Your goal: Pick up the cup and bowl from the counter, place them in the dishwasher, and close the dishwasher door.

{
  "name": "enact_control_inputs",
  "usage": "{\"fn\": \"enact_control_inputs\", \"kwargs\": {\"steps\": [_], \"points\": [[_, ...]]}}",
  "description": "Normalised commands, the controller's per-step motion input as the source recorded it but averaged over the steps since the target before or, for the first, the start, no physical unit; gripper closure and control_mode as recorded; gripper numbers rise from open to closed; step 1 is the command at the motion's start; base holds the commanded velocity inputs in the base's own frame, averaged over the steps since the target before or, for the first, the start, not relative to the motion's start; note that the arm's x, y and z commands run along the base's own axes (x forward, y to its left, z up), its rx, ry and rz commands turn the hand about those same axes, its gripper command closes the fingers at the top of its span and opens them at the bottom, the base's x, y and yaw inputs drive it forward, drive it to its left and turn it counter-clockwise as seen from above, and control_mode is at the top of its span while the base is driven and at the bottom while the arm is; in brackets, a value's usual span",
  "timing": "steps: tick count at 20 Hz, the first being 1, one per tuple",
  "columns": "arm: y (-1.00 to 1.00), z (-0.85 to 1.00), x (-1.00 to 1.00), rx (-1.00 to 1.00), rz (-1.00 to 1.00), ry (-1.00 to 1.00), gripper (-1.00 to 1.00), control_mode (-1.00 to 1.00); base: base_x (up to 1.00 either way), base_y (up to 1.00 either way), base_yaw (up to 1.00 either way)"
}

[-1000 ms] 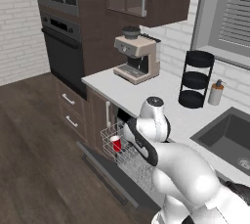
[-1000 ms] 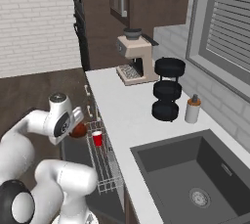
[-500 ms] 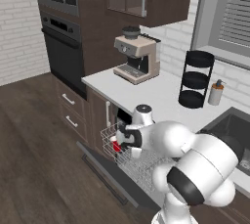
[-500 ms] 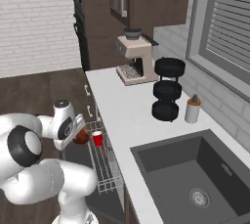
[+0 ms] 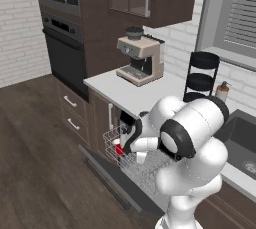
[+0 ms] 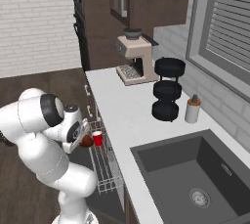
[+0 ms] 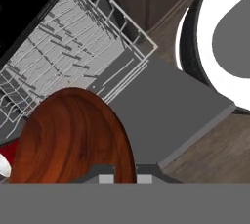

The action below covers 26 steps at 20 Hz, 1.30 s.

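Observation:
My gripper (image 6: 82, 138) is shut on the reddish-brown bowl (image 6: 88, 142) and holds it just above the left end of the pulled-out dishwasher rack (image 6: 105, 167). The bowl (image 7: 73, 140) looms large in the hand view, tilted over the wire rack (image 7: 73, 37). The red cup (image 6: 97, 138) stands in the rack right beside the bowl; it is also in the left base view (image 5: 119, 149), partly behind my dark hand (image 5: 131, 135). The dishwasher door (image 5: 112, 180) lies dropped open under the rack, seen as a flat grey panel (image 7: 171, 115). The counter (image 6: 122, 115) runs above.
A beige coffee machine (image 6: 133, 56), a black tiered rack (image 6: 167, 88) and a small dispenser bottle (image 6: 193, 109) stand on the counter. The dark sink (image 6: 190, 174) lies at the right. The black wall oven (image 5: 62, 48) is at the left, with wood floor in front.
The arm's elbow has swung up higher. The held bowl has edged down and nearer to the cup in the rack. The cup has not moved.

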Motion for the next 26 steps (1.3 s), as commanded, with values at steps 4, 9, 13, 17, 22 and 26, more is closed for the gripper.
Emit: {"fn": "enact_control_inputs", "kwargs": {"steps": [4,9,13,17,22,26], "points": [[-0.18,-0.38,0.12,0.00,-0.01,-0.01,1.00,-1.00,0.00,0.00,0.00],[-0.11,-0.38,0.22,0.00,-0.01,-0.01,1.00,-1.00,0.00,0.00,0.00],[-0.03,-0.33,0.24,0.00,0.00,-0.03,1.00,-1.00,0.00,0.00,0.00],[-0.02,-0.27,0.29,0.00,0.00,-0.02,1.00,-1.00,0.00,0.00,0.00],[0.00,-0.21,0.34,0.00,0.00,-0.01,1.00,-1.00,0.00,0.00,0.00],[0.00,-0.31,0.30,0.00,-0.02,0.00,1.00,-1.00,0.00,0.00,0.00]]}}
